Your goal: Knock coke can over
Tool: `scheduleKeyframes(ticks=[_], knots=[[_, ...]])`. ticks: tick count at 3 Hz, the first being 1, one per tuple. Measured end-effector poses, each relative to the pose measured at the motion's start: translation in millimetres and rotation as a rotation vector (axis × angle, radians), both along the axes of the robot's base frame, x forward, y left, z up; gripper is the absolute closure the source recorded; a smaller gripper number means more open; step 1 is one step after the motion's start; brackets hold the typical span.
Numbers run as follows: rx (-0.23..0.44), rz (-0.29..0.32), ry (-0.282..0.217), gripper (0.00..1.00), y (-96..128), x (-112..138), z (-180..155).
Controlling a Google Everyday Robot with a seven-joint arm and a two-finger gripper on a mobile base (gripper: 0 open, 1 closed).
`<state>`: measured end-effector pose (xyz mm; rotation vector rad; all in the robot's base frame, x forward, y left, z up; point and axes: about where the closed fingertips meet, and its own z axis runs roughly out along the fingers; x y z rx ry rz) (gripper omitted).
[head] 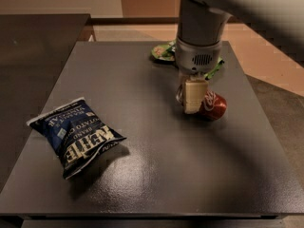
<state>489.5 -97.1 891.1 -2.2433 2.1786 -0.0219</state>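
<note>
The coke can (214, 106), red with white lettering, lies on its side on the dark grey table (142, 80), right of centre. My gripper (192, 98) hangs down from the grey wrist right next to the can's left end and covers part of it. It holds nothing that I can see. The arm comes in from the top right and hides the table behind it.
A blue chip bag (76, 132) lies at the front left of the table. A green chip bag (164, 51) lies at the back, partly hidden behind the wrist. The table's right edge runs close to the can. A dark counter (33, 42) stands to the left.
</note>
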Motion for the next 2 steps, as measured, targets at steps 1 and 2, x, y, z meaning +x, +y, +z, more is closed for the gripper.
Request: scheduleKeyframes(ticks=[1, 2], knots=[[0.025, 0.001, -0.041, 0.00, 6.7, 9.6, 0.2], [0.026, 0.001, -0.043, 0.00, 7.0, 10.0, 0.3]])
